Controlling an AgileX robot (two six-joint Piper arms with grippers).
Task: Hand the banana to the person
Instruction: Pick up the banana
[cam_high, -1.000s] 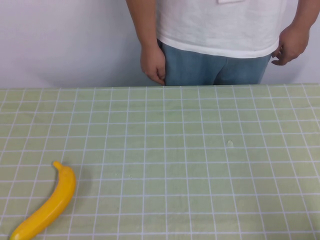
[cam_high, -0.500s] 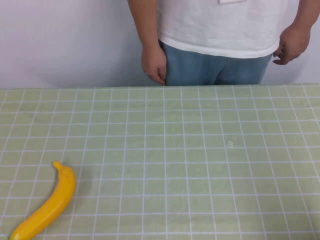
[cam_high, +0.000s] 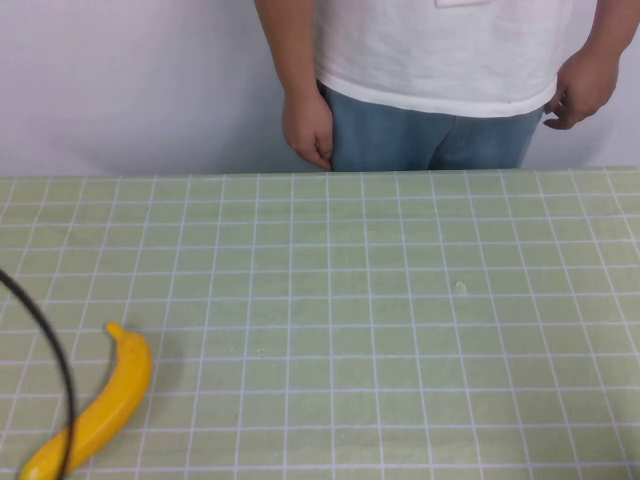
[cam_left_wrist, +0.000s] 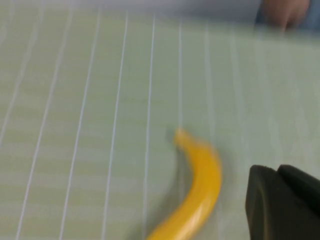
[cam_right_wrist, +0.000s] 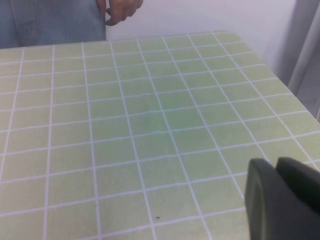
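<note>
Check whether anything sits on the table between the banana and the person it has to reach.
Nothing visible does. The banana lies near the table's front left; only bare checked cloth runs to the person behind the far edge. The left gripper is still high above the table; the right gripper hangs over bare cloth.

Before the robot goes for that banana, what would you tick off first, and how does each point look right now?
1. Banana free to pick: ok. It lies alone on the table at the near left, nothing on it except a black cable crossing in front of its lower end in the high view.
2. Left gripper near the banana: not yet, it is still high above the table, though a dark part of it shows beside the fruit in the left wrist view.
3. Left gripper ready to close: cannot tell.
4. Right gripper out of the way: ok, it is over bare cloth on the far side.
5. Person ready to receive: not ok, both hands hang at their sides.
</note>
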